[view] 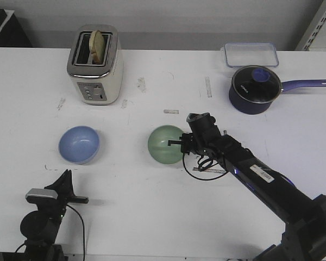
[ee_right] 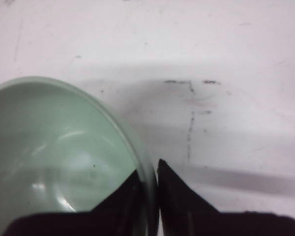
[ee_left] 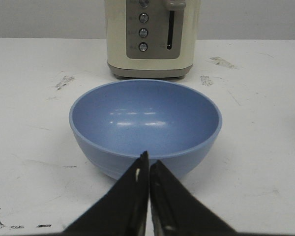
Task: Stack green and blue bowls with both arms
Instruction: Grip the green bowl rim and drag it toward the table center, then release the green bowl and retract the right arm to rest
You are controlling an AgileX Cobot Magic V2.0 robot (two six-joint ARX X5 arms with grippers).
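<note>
The pale green bowl (view: pixel 165 143) sits on the white table near the middle. My right gripper (view: pixel 183 145) is shut on its right rim, one finger inside and one outside, as the right wrist view shows (ee_right: pixel 148 182) on the green bowl (ee_right: pixel 54 152). The blue bowl (view: pixel 79 144) sits to the left, upright and empty. My left gripper (view: pixel 65 182) is low at the front left, short of the blue bowl (ee_left: pixel 145 125). In the left wrist view it (ee_left: pixel 149 164) is shut and empty, its tips just before the bowl's near wall.
A cream toaster (view: pixel 95 65) with bread in a slot stands behind the blue bowl. A dark blue lidded saucepan (view: pixel 255 88) and a clear lidded box (view: pixel 251 54) stand at the back right. The right arm (view: pixel 261 176) crosses the front right of the table.
</note>
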